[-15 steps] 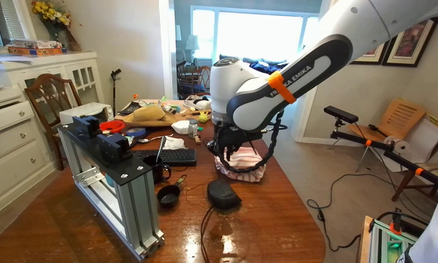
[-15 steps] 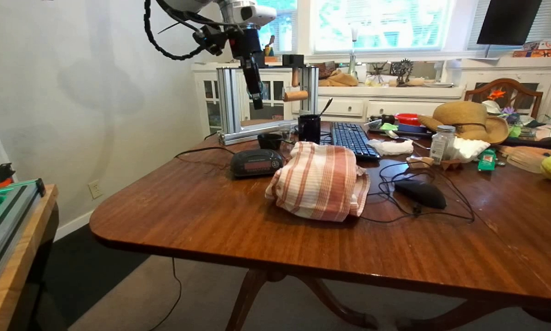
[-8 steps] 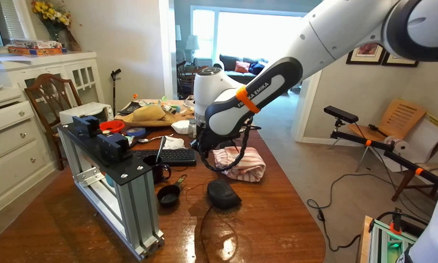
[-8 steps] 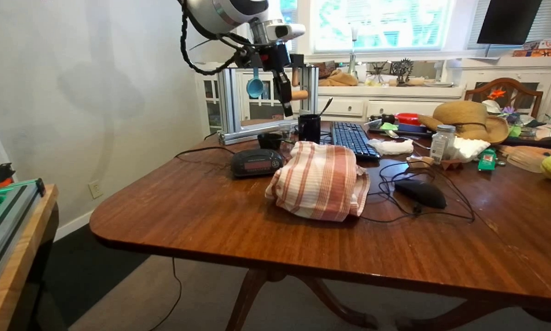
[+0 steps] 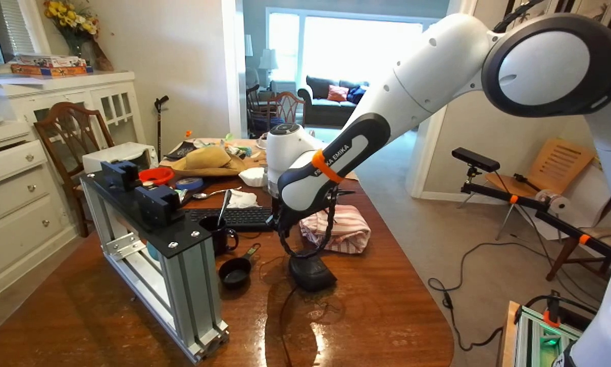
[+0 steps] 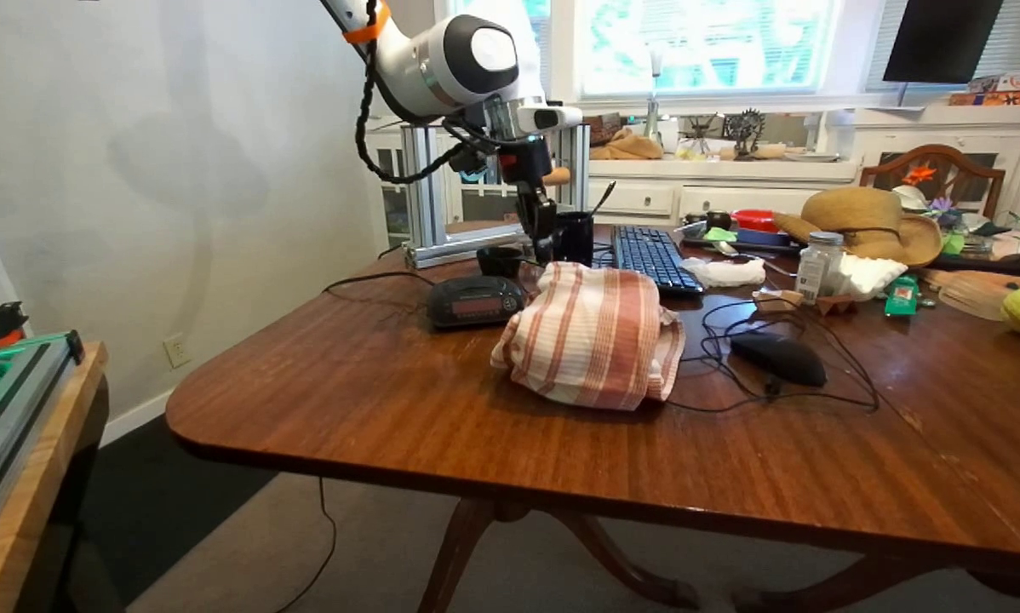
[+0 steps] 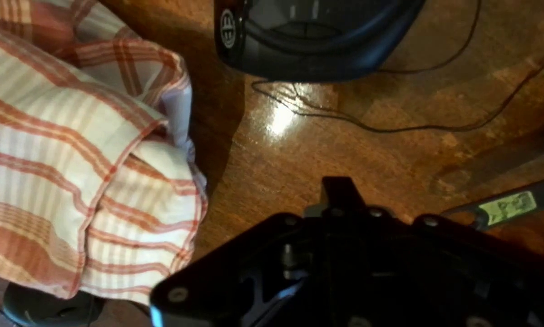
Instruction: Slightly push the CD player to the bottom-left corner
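Note:
The CD player is a black rounded device like a clock radio [image 6: 476,301], lying on the wooden table. It also shows in an exterior view [image 5: 310,272] and at the top edge of the wrist view [image 7: 317,41], partly cut off. My gripper [image 6: 545,254] points down above the table, just behind and to the right of the player in that view, apart from it. In the wrist view the fingers [image 7: 342,190] are together with nothing between them. In an exterior view the arm and cable hide most of the fingers.
A striped cloth bundle [image 6: 595,336] sits close beside the player. A black measuring cup [image 5: 235,271], a black mug [image 5: 219,237] and a keyboard [image 5: 244,218] stand near. A metal frame [image 5: 183,285] rises at the table's side. A thin cord [image 7: 390,129] lies by the player.
The arm has swung across toward the mug and lowered, bringing the gripper down near the player and cloth. The player and other objects have not moved.

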Robot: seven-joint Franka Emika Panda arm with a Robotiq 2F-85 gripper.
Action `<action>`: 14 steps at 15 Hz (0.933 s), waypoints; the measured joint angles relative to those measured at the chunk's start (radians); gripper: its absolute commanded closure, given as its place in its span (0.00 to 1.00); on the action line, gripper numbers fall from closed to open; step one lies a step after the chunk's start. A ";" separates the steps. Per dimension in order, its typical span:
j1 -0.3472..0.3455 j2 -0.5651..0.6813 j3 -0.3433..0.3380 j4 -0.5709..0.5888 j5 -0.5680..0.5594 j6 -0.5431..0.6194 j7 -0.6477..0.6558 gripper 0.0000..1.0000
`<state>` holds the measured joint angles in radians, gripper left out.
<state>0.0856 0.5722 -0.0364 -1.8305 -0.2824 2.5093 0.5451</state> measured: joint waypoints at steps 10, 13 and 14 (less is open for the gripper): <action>0.007 0.024 0.001 -0.046 0.111 -0.060 -0.137 1.00; 0.007 0.016 0.001 -0.081 0.118 -0.061 -0.146 1.00; 0.008 0.009 0.001 -0.096 0.119 -0.061 -0.146 1.00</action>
<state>0.0932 0.5811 -0.0357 -1.9265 -0.1632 2.4488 0.3989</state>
